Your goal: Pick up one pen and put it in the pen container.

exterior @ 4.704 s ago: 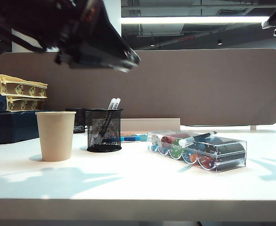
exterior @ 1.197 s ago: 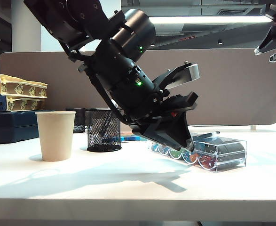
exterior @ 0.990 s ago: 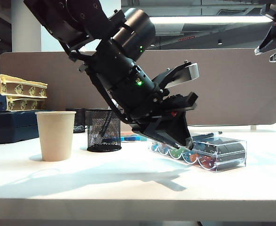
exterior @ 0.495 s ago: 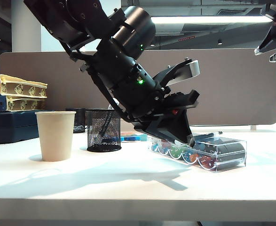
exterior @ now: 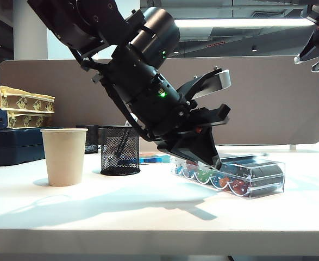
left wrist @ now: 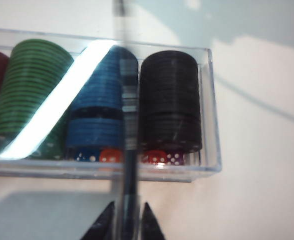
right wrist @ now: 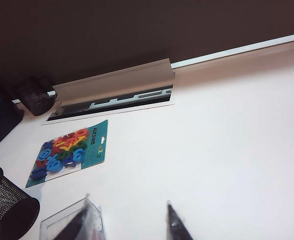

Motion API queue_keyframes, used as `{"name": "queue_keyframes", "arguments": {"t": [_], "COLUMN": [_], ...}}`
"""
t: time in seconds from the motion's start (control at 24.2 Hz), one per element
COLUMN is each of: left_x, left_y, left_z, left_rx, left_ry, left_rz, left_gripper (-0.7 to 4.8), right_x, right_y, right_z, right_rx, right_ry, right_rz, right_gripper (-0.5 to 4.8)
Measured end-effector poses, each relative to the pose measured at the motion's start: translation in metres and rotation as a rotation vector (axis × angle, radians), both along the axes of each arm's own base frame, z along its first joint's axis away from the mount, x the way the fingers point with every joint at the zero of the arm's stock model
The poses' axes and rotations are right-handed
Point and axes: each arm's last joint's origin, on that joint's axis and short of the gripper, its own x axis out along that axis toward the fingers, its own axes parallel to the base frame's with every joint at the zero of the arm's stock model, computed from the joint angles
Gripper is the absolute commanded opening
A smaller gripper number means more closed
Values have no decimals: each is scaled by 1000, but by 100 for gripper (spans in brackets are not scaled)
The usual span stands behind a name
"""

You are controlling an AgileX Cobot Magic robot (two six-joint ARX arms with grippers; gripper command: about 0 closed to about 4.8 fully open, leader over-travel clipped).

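At centre frame the left gripper pinches the pen lying atop the clear chip box, ready to lift it toward the pen container at left, while the right gripper hangs part-open and empty, parked clear at upper right.

Plastics, mesh and paper on a matt white table

Glossy clear plastic box beneath the jaws; black wire-mesh pen container; matt beige paper cup.
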Motion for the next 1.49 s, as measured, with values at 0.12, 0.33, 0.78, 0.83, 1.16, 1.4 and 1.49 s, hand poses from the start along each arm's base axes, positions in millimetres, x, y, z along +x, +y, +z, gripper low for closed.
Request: {"name": "queue_keyframes", "arguments": {"t": [0.12,0.33,0.78,0.83,1.16,1.4,1.49], "left_x": [0,0,1,1,1,5,6], "left_y": [0,0,1,1,3,1,1], "left_z": [0,0,-1,-1,4,12,13], "left_rx": [1,1,24,27,40,28,30], "left_ry": [0,0,-16,-14,-31,-51,-51], "left_rz": [0,0,32,34,58,70,72], "left_gripper": [49,47,46,46,20,11,11], "right_x": [0,0,0,0,0,0,0], "right_y": [0,0,0,0,0,0,0], "right_z": [0,-1,-2,-2,-2,-2,-2], "right_rx": [0,0,-1,-1,0,0,0], "right_ry": [3,11,18,18,19,18,19], "right_rz": [0,0,0,0,0,1,1], "right_gripper": [185,185,185,185,185,185,185]}}
